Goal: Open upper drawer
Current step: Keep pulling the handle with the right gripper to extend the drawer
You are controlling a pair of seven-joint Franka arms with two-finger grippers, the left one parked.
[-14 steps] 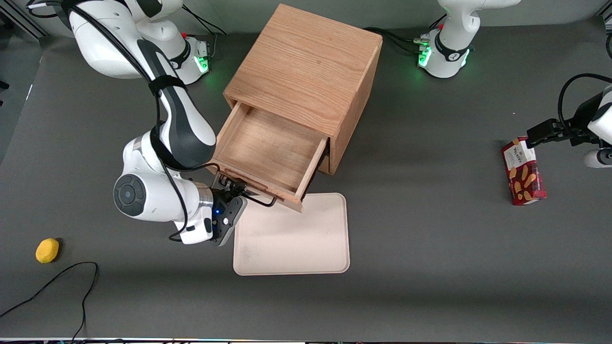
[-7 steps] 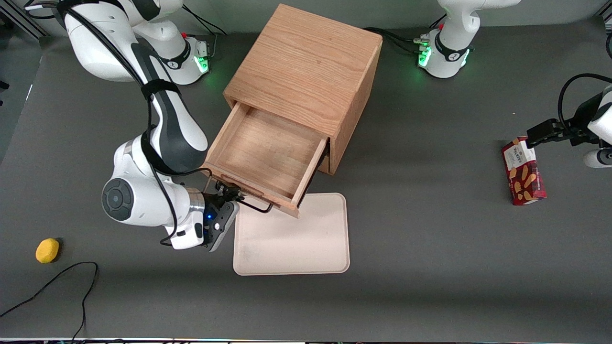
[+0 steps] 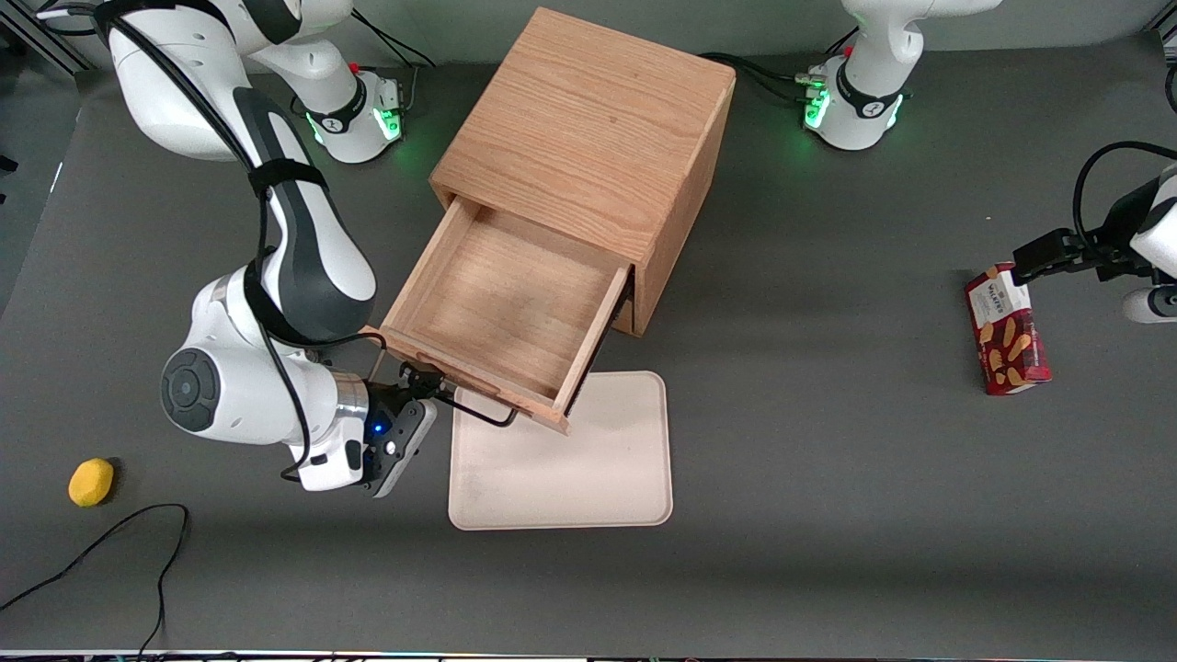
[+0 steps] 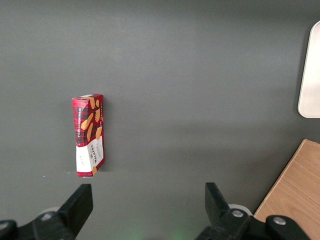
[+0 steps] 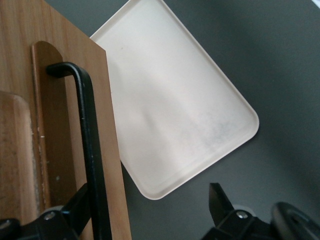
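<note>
The upper drawer stands pulled far out of the oak cabinet, and its inside is bare wood. Its thin black wire handle runs along the drawer front. My right gripper is at the end of that handle nearer the working arm and is open. In the right wrist view the handle bar lies just inside one finger, while the other finger stands well apart over the table. The gripper is not clamped on the bar.
A cream tray lies on the grey table right in front of the drawer, partly under its front edge. A yellow lemon and a black cable lie toward the working arm's end. A red cookie box lies toward the parked arm's end.
The drawer has slid farther out of the cabinet over both steps. My gripper and wrist have drawn back with the handle, away from the cabinet and toward the working arm's end.
</note>
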